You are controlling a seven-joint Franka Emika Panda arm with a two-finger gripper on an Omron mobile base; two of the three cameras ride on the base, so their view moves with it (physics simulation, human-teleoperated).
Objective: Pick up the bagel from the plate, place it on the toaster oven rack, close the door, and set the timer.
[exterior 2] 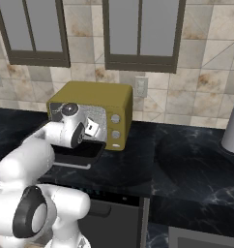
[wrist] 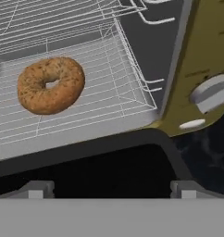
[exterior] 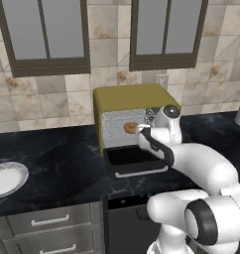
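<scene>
Hovering our gripper (wrist: 111,187) wide and empty over the lowered door (exterior: 133,158), we are seeing nothing blocking the toaster oven (exterior: 129,96). Beyond, the bagel (wrist: 51,84), golden-brown and speckled, is lying flat on the toaster oven rack (wrist: 104,69); the plate (exterior: 5,178) is sitting far left.

A rendered home kitchen: a black marble-look counter (exterior: 52,149) runs below a beige stone-tiled wall (exterior: 107,54) with dark-framed, grey-paned cabinet doors (exterior: 45,34). On it sits a boxy olive-yellow toaster oven (exterior 2: 97,104); grey drawers (exterior: 42,223) lie beneath, and far right stands what may be a pale canister (exterior 2: 232,127).
</scene>
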